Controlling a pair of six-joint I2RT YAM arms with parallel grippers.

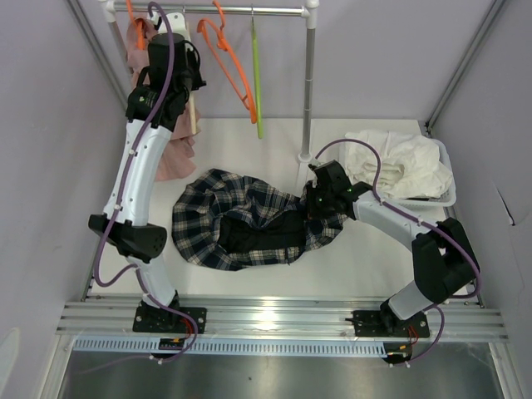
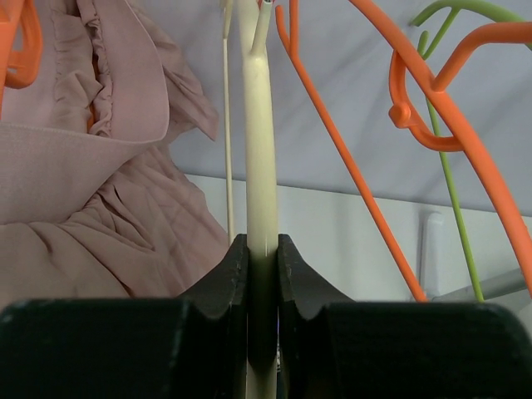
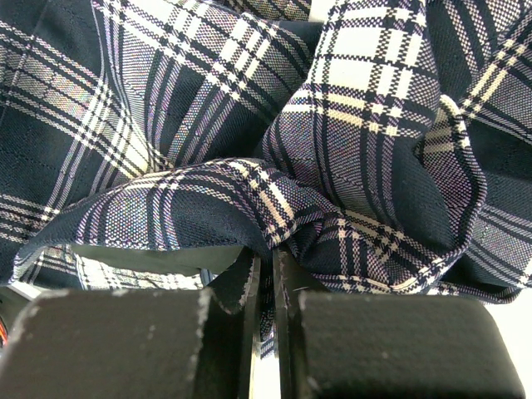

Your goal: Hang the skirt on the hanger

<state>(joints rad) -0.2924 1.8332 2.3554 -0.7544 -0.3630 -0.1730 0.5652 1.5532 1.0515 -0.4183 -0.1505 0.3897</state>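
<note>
A robotics lab test cell: plain grey panels [image 1: 41,125] enclose a white table [image 1: 366,266], two arms [image 1: 137,166] bolted to an aluminium rail [image 1: 283,320], a small clothes rail [image 1: 241,11] with orange hangers [image 1: 236,73] behind

No legible text, label, brand, number or sign is found in any of the three views. A small pale mark is seen on the black upper joint of the left arm [image 1: 146,100] in the top view, but it is too small to be read.
</note>
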